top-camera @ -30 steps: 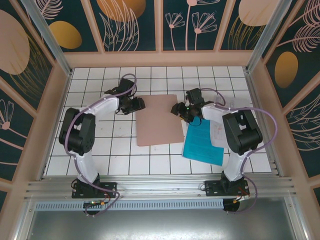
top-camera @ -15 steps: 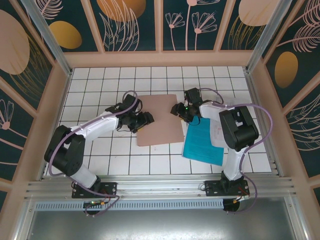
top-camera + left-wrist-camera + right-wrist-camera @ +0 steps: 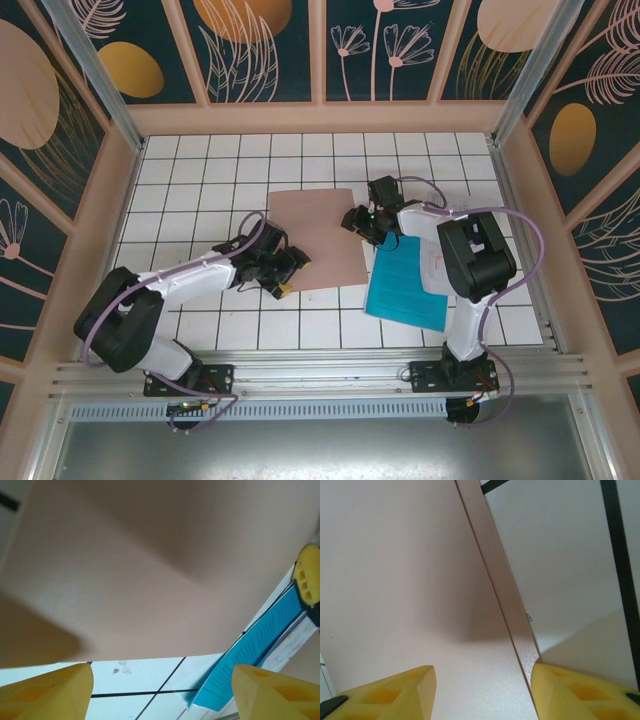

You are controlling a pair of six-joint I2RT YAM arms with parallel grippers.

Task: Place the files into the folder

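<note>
White gridded table (image 3: 200,180), walled enclosure.
Top view: folder (image 3: 320,225) flat, closed, mid-table; files (image 3: 400,285) just right of it, 1 teal sheet among white; left gripper (image 3: 292,268) at near-left corner, right gripper (image 3: 355,220) at right edge.
Left wrist: jaws apart, empty.
Right wrist: jaws apart, astride folder edge.
Nothing filed; opening and loading outstanding.

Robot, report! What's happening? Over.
Left pincer open, near edge of folder. Right pincer open over its right edge. Folder closed, flat. Files outside, on its right.
</note>
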